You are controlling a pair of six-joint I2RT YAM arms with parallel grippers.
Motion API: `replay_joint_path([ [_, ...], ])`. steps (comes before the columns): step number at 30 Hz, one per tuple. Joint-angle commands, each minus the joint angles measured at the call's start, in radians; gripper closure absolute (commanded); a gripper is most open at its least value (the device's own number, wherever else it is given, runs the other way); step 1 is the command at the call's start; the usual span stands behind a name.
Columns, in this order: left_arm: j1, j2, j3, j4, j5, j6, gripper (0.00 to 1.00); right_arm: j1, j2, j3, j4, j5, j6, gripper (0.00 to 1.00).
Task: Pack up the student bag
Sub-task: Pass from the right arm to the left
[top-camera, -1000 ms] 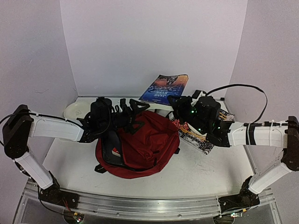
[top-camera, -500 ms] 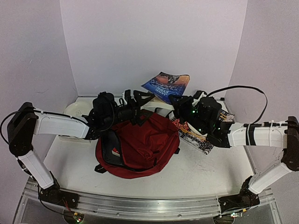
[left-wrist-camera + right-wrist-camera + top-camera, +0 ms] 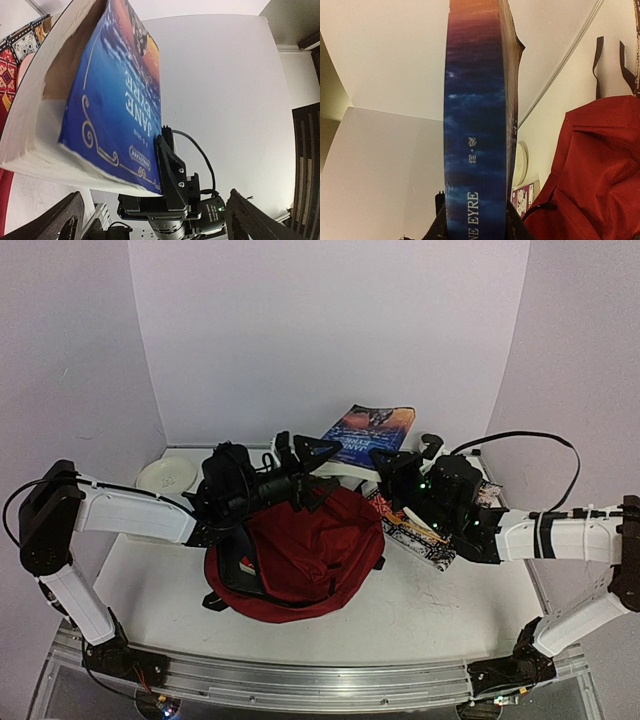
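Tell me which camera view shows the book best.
Left wrist: the book is large there, its blue front cover, title and page edges plain. Right wrist shows mainly its spine. The top view shows it small.

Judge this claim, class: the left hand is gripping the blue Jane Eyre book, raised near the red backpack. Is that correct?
Not quite. It is the right hand that is gripping the blue Jane Eyre book, raised near the red backpack. The right wrist view shows the book's spine between that hand's fingers. The left hand is open and holds nothing.
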Motion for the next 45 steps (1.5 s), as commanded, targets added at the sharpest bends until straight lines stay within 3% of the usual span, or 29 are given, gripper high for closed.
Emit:
replay_joint_path([
  [1, -0.001, 0.012, -0.008, 0.067, -0.050, -0.027, 0.00, -0.001, -0.076, 0.059, 0.259, -0.002, -0.017, 1.00],
  [12, 0.000, 0.085, 0.049, 0.073, -0.071, -0.096, 0.01, 0.000, -0.087, 0.052, 0.270, -0.027, -0.006, 1.00],
  [16, 0.003, 0.085, 0.046, 0.080, -0.111, -0.109, 0.07, 0.000, -0.085, 0.055, 0.273, -0.050, -0.005, 1.00],
  [27, 0.045, 0.057, 0.056, 0.123, -0.144, -0.136, 0.33, -0.001, -0.095, 0.016, 0.276, -0.081, 0.010, 1.00],
  [31, 0.049, 0.045, 0.044, 0.133, -0.146, -0.141, 0.48, -0.001, -0.100, -0.001, 0.276, -0.073, 0.017, 1.00],
  [39, 0.062, 0.019, 0.020, 0.147, -0.120, -0.134, 0.96, 0.000, -0.096, 0.005, 0.249, -0.090, -0.014, 0.98],
  [45, 0.108, -0.040, -0.034, 0.150, -0.108, -0.105, 1.00, -0.001, -0.093, 0.042, 0.145, -0.143, -0.115, 0.79],
])
